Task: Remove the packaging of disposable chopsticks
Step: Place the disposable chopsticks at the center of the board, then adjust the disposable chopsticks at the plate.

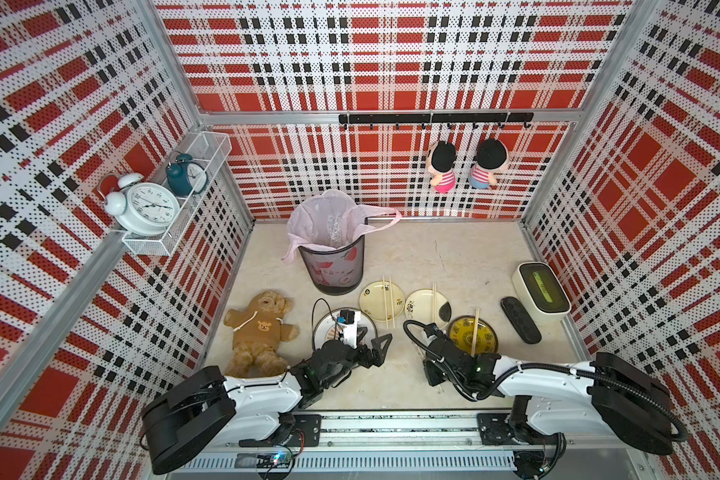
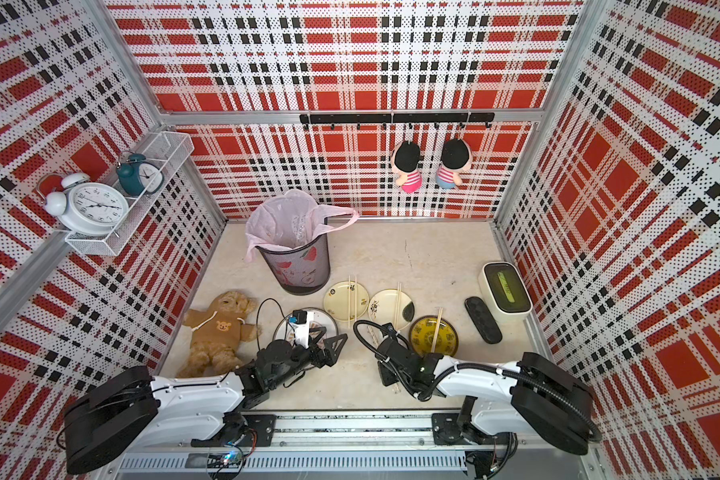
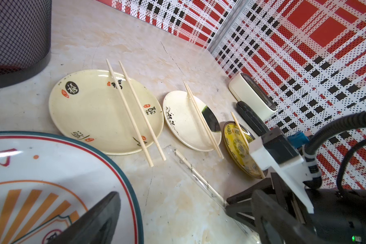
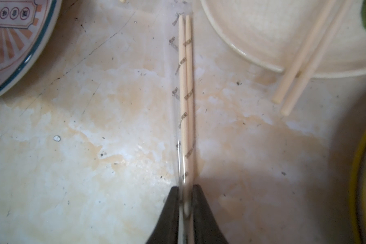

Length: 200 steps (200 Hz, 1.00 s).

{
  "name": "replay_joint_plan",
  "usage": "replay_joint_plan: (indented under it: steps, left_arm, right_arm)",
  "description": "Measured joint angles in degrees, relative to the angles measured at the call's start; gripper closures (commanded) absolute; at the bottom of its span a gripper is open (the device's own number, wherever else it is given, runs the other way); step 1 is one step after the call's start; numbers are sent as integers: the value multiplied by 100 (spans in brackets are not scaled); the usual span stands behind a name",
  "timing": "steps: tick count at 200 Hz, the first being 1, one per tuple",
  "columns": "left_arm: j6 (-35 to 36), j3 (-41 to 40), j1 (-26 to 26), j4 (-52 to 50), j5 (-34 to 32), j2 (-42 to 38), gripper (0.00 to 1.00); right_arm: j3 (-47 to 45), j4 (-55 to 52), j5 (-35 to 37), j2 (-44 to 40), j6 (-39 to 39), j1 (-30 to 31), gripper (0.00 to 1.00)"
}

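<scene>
Right gripper [image 4: 186,190] is clamping the chopsticks [image 4: 186,84], which are sitting inside the clear sleeve [image 4: 174,93], just beside the teal-rimmed plate [image 4: 19,52]. Left gripper [image 1: 373,338] is hovering at that plate's rim, jaws wide apart, holding nothing.

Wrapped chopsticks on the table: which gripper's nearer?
Right. The right gripper pinches the middle of the wrapped chopsticks; the left gripper hangs open above the teal-rimmed plate, apart from them.
</scene>
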Motion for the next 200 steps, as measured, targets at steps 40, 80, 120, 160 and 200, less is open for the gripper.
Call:
replay_joint_plan:
  steps: [40,80,120,160,200]
  left_arm:
    - [0,0,0,4,20,2,2]
    - [2,0,0,4,28,2,2]
    - [4,0,0,7,35,7,2]
    - [24,0,4,26,31,22,0]
    - [22,0,337,59,168,-190,4]
  right_arm:
    - [0,11,0,4,-2,0,82]
    - [2,35,-4,4,-2,0,67]
    - [37,57,-20,-4,-24,0,49]
    - [271,-74,87,-166,-140,2,33]
    - [1150,50,426,-87,-444,-44,27]
